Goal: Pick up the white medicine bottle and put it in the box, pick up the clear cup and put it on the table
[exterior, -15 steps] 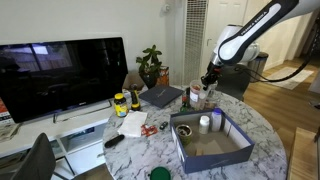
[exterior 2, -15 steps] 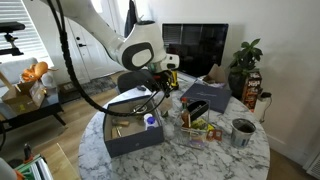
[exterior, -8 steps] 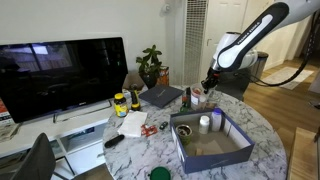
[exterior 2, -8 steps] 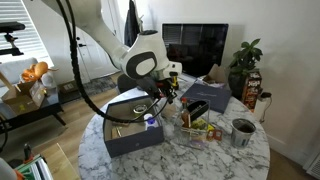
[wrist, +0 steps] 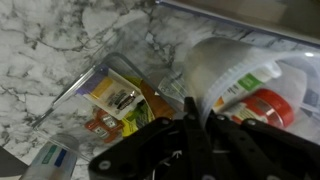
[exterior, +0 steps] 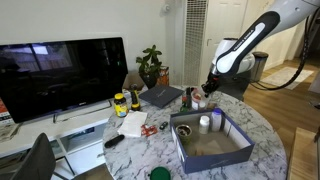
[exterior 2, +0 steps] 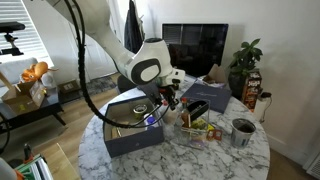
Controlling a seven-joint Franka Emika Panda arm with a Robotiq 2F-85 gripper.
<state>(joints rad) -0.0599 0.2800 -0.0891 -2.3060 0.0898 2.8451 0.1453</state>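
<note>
Cup step: small white cylindrical bottle [exterior: 205, 122] already in shallow blue-grey box [exterior: 212, 160]. Claw [wrist: 200, 122], starting to open, over wide translucent cup [wrist: 225, 65] near table [exterior: 140, 150] edge; next: grip, lift.

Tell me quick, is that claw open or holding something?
Gripper: just starting to open above the clear cup, holding nothing.

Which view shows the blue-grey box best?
An exterior view: the box is seen whole, floor and walls unobstructed. In an exterior view the arm hides part of the box. The wrist view shows only an edge of it.
</note>
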